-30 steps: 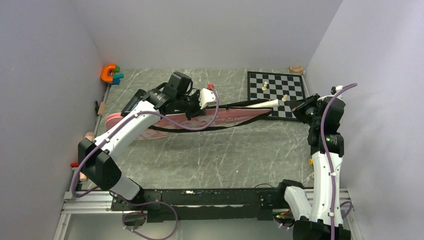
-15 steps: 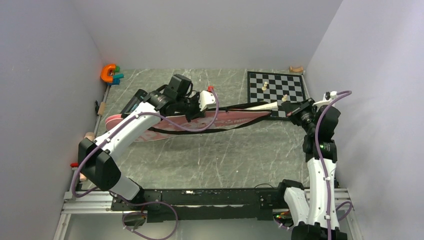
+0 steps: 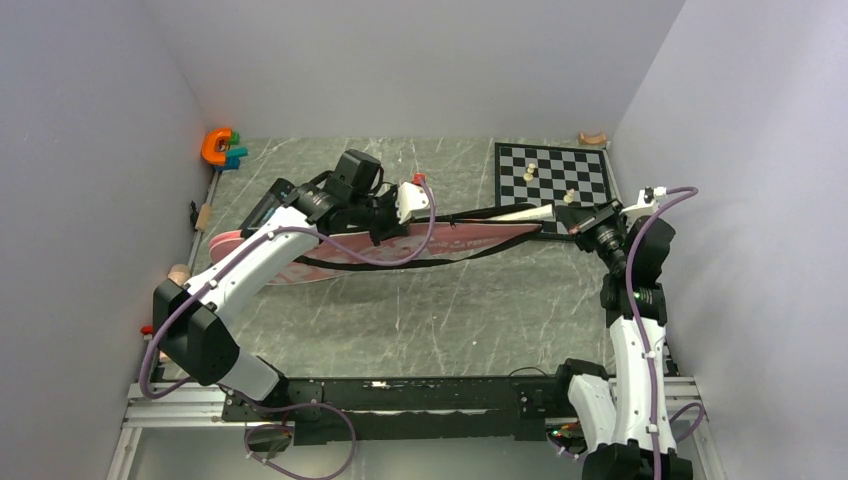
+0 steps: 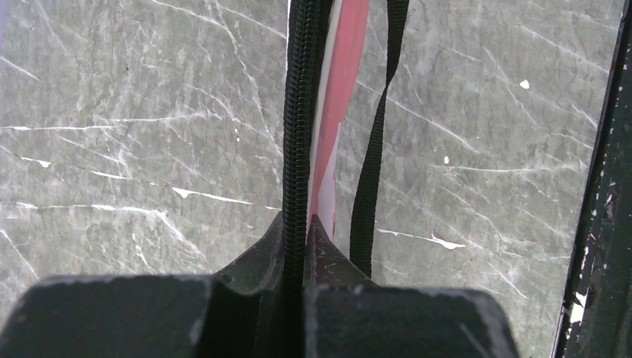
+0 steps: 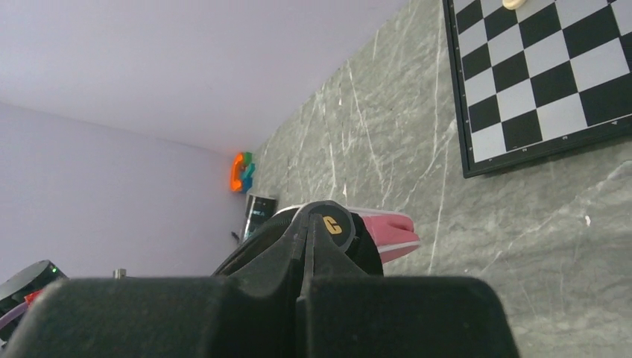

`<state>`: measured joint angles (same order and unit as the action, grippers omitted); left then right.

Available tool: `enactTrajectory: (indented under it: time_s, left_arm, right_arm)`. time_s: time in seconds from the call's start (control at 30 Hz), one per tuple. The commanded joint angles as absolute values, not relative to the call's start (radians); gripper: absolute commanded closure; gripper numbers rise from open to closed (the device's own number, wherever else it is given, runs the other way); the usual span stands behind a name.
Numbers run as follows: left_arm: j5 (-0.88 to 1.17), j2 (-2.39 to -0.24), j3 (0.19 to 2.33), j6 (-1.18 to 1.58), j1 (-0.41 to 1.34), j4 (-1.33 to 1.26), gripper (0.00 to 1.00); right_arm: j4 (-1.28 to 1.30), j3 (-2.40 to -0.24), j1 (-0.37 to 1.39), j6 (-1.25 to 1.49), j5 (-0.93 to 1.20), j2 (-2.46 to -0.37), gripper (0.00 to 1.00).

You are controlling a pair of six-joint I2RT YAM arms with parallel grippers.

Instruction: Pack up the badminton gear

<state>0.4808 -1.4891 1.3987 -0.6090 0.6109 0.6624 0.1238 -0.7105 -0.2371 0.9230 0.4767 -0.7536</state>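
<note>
The long pink racket bag [image 3: 470,238] lies across the table, with its black strap [image 3: 440,256] hanging at the front. My left gripper [image 3: 385,222] is shut on the bag's black zipper edge [image 4: 298,112] and holds it up; the pink bag [image 4: 344,67] and the strap [image 4: 376,134] run away from my left gripper [image 4: 298,227]. A white racket handle [image 3: 530,211] sticks out of the bag's right end. My right gripper [image 3: 572,222] is shut, its tips [image 5: 307,227] against the handle's black end cap [image 5: 335,224]. Shuttlecocks and tube are out of view.
The black-and-white chessboard [image 3: 570,175] with pale pieces lies at the back right, just beyond the bag's end, and also shows in the right wrist view [image 5: 536,74]. The orange and teal toy [image 3: 220,148] sits in the back left corner. Walls close in on three sides.
My right gripper has moved a little left toward the bag's end, and the white handle sticks out less. My left gripper has kept its hold, barely moving.
</note>
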Motion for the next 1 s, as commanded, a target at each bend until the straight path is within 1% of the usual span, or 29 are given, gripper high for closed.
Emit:
enactTrajectory:
  time_s: [0.0,0.07,0.17,0.53,0.97]
  left_arm:
    - [0.521,-1.424,1.415,-0.619,0.611,0.599,1.0]
    - [0.522,-1.42,1.413,-0.623,0.611,0.6,1.0]
    - [0.519,-1.419,1.416,-0.624,0.612,0.606,1.0]
    - [0.522,-1.41,1.401,-0.619,0.61,0.598,1.0]
    - [0.494,-1.406,1.396,-0.609,0.61,0.576,1.0]
  right_arm:
    - [0.204,-0.82,-0.238,0.844,0.421,-0.75,1.0]
    - [0.21,-0.839,-0.24,0.843,0.413,-0.758,1.0]
    - [0.145,-0.807,-0.241,0.891,0.458,-0.776,1.0]
    - [0.076,-0.764,-0.244,0.938,0.498,-0.778,1.0]
    - [0.237,-0.782,-0.244,0.907,0.433,-0.75,1.0]
